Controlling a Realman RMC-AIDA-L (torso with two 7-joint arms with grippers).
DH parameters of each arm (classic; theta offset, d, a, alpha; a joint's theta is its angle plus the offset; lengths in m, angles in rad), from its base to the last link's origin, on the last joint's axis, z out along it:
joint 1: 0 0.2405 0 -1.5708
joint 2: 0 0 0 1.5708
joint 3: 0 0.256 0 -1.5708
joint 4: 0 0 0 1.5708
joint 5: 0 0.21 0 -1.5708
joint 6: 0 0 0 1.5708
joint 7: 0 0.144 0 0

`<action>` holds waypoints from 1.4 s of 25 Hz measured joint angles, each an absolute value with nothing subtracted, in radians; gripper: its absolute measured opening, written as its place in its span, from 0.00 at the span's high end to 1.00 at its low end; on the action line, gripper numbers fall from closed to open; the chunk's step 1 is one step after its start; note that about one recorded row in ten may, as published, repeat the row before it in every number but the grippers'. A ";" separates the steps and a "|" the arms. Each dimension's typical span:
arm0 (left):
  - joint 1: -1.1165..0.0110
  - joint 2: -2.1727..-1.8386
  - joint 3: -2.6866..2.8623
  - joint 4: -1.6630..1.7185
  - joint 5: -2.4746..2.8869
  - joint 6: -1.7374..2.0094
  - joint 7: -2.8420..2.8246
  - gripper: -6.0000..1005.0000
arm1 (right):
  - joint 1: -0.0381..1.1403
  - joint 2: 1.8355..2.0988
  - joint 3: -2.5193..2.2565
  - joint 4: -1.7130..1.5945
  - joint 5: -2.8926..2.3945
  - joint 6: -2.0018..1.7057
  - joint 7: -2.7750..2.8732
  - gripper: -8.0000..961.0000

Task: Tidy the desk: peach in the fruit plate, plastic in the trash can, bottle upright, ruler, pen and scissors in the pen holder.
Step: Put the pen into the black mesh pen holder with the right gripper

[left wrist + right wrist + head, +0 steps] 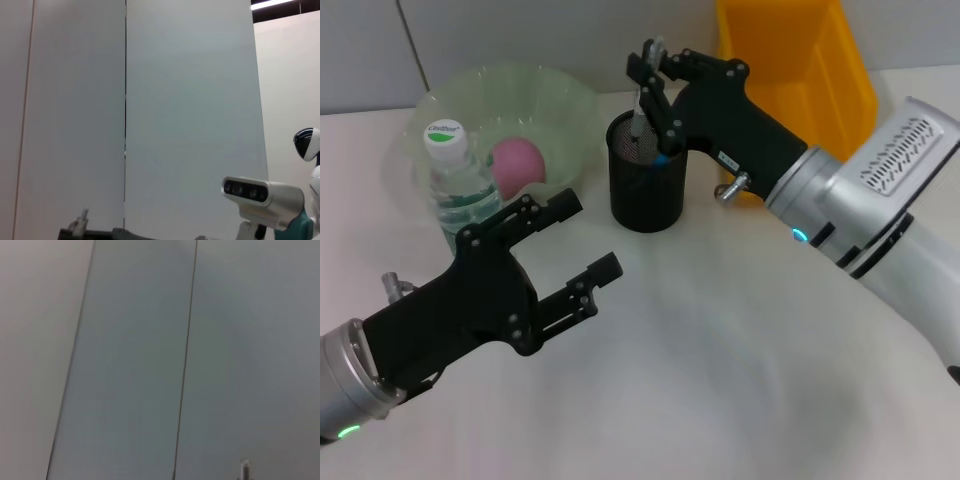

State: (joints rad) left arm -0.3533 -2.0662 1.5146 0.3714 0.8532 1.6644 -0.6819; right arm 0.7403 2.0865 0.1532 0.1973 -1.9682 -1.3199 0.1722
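My right gripper hangs over the black mesh pen holder, shut on a slim silver strip that looks like the ruler; the strip's lower end dips into the holder. Something blue shows at the holder's rim. The bottle stands upright, with a white cap and green label. Behind it the pink peach lies in the pale green fruit plate. My left gripper is open and holds nothing, high over the table just right of the bottle. Plastic and scissors are out of view.
A yellow bin stands at the back right, behind my right arm. The white tabletop stretches across the front. Both wrist views show pale wall panels, the left one also a camera and part of a white robot.
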 joint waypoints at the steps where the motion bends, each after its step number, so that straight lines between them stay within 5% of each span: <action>1: -0.353 -2.066 1.515 0.371 0.853 1.664 -0.682 0.31 | 0.742 2.087 0.152 0.196 -1.968 -1.314 0.172 0.85; 23: -0.345 -2.071 1.533 0.369 0.851 1.665 -0.673 0.31 | 0.785 2.088 0.181 0.199 -1.968 -1.151 0.215 0.85; 35: -0.351 -2.064 1.530 0.365 0.864 1.663 -0.676 0.31 | 0.671 2.077 0.174 0.192 -1.986 -1.350 0.263 0.51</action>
State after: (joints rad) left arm -0.3512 -2.0641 1.5295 0.3650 0.8637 1.6630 -0.6757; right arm 0.6705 2.0770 0.1736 0.1925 -1.9858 -1.3498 0.2634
